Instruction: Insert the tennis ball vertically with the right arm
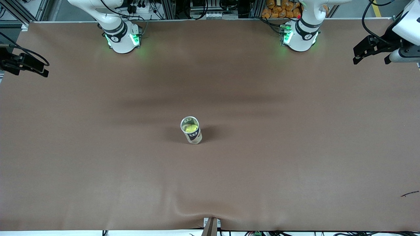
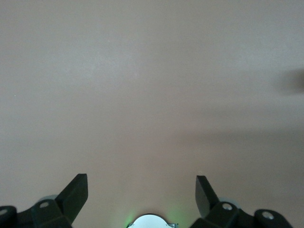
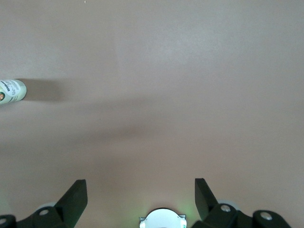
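Note:
A clear tennis-ball can with a dark label stands upright near the middle of the brown table, its top open. A yellow-green tennis ball shows inside it just below the rim. My right gripper hangs open and empty over the right arm's end of the table, well away from the can. In the right wrist view its fingers stand wide apart over bare mat and the can shows small at the picture's edge. My left gripper waits open over the left arm's end, with only mat under its jaws.
The brown mat covers the whole table and wrinkles near the front edge around a small mount. A thin dark scrap lies near the left arm's end. The two arm bases glow green along the edge farthest from the camera.

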Action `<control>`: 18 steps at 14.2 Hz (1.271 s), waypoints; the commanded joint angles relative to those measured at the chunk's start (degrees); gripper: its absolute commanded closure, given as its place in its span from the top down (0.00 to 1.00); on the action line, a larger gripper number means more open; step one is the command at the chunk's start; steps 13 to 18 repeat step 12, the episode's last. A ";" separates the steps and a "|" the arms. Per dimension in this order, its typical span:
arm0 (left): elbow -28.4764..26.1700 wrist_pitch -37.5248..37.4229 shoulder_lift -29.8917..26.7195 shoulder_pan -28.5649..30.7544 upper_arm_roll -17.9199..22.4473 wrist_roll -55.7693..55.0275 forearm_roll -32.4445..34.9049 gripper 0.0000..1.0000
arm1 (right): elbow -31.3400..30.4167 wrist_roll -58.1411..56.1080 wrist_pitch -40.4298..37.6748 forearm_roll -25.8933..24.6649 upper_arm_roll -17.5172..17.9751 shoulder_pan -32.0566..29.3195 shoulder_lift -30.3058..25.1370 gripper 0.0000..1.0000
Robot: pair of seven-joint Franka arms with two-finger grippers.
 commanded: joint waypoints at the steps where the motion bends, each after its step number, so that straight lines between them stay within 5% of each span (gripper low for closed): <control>1: 1.03 -0.76 -0.27 -1.04 0.43 -0.66 1.45 1.00 | 0.27 0.20 -0.67 -0.38 0.13 -0.07 -0.53 1.00; 5: 5.33 -4.27 2.27 -1.04 0.43 -0.66 1.45 1.00 | 0.27 0.28 -1.02 -0.38 0.13 -0.07 -0.62 1.00; 18: 5.69 -4.45 2.45 -1.13 0.52 -0.66 1.36 1.00 | 0.27 0.29 -1.02 -0.38 0.13 -0.07 -0.53 1.00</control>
